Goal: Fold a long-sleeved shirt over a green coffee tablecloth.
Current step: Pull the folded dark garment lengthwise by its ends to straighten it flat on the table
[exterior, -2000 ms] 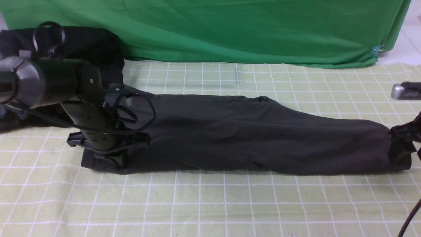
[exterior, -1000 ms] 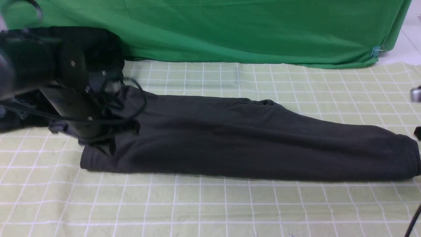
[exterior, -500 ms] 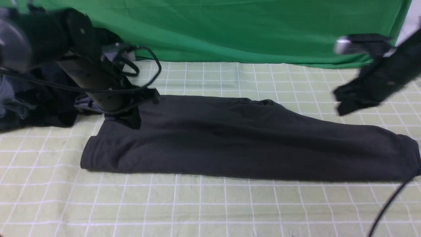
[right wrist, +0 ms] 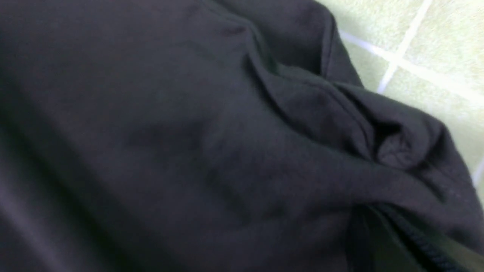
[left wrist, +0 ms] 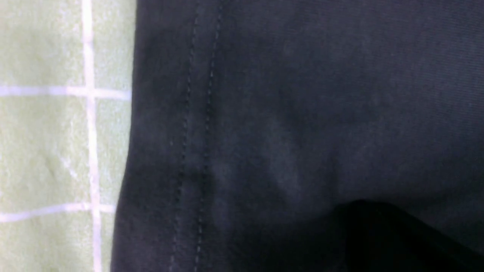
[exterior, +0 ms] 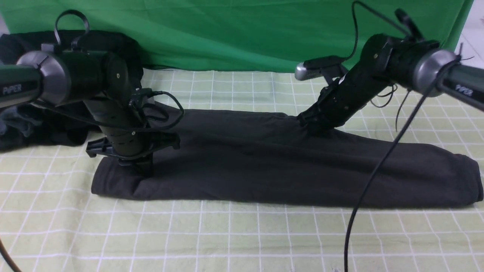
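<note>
Front view: the shirt [exterior: 264, 162] lies flat on the checked tablecloth [exterior: 227, 234], folded into one long dark charcoal band that runs crosswise in front of me. I can see no print and no label from here, only plain cloth with soft creases. My left tool [exterior: 145, 170] points straight down onto the shirt close to its left end, its tip touching the cloth. The right tool [exterior: 308, 126] comes in at a slant and meets the shirt's far edge, a little right of the shirt's middle. From this view I cannot tell how either tool's jaws stand. A heap of darker clothes [exterior: 22, 128] sits beyond the shirt's left end, and a plain green curtain [exterior: 245, 34] hangs behind the shirt.

Left wrist view: this one shows what the front misses, a double row of stitching [left wrist: 196, 113] along the shirt [left wrist: 302, 113] just inside its edge, with the tablecloth [left wrist: 45, 151] right beside that edge. A black shape [left wrist: 397, 238] sits against the shirt; the left tool's jaws are pressed together.

Right wrist view: the shirt [right wrist: 151, 132] fills the frame, with a bunched ridge [right wrist: 393, 147] at its edge next to the tablecloth [right wrist: 435, 45]. The right tool's jaws are pressed together too; whether cloth is caught between them I cannot tell.
</note>
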You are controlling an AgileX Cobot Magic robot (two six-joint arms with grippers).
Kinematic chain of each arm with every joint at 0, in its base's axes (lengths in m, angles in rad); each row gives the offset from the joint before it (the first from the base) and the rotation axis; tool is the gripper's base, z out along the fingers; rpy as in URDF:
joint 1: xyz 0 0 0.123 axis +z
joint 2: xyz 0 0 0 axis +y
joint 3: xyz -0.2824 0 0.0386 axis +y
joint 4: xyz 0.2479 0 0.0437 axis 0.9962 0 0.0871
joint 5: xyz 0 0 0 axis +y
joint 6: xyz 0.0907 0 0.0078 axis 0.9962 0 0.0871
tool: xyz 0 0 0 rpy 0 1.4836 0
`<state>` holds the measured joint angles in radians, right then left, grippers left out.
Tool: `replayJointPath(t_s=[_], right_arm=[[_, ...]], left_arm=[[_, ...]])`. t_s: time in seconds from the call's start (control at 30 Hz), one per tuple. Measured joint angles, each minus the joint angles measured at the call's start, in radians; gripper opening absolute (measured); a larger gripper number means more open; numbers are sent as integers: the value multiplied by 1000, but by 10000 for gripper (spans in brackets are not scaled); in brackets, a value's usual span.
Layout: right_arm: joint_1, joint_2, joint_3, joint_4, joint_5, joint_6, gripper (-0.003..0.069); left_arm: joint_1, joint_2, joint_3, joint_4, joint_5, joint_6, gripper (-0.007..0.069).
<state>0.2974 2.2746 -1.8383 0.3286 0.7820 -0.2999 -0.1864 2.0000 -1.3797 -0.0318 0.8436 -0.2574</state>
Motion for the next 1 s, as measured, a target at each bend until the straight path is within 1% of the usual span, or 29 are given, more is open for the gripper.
replayJointPath(t_s=[0.23,0.3,0.43,0.5,0.57,0.6,0.7,0.73,0.77,0.9,0.97,1.0], right_arm=[[-1,38,-13,-7,-99,3,17],[-6,38,-20,-11,-97,6,20],[-52,8,-86,-54,36,14,25],[-75,-32,-103,-75,98,15,25],[-123,-139,-114,-100,190,17,26],[-128,-139,-114,-103,199,17,26],[-228,-276,-114,-138,365,32,28],[-234,-289,-111,-140,370,34,28],[-291,-330,-83,-146,396,48,29],[-417,-410,67,-158,411,93,36],[-458,-428,132,-151,399,100,50],[-462,-429,150,-142,393,98,59]], left_arm=[[0,-11,9,0,-10,-3,-3],[0,-20,12,0,-4,-3,-3],[8,-103,27,19,61,-3,-3],[11,-147,29,25,67,0,-3],[11,-232,29,32,82,15,-3],[11,-237,29,32,84,17,-3],[11,-325,57,32,87,27,-3],[11,-334,65,32,87,28,-3],[11,-360,97,32,84,32,-3],[11,-403,225,32,33,38,-3],[11,-405,277,32,-26,38,-3],[11,-403,280,32,-38,40,-3]])
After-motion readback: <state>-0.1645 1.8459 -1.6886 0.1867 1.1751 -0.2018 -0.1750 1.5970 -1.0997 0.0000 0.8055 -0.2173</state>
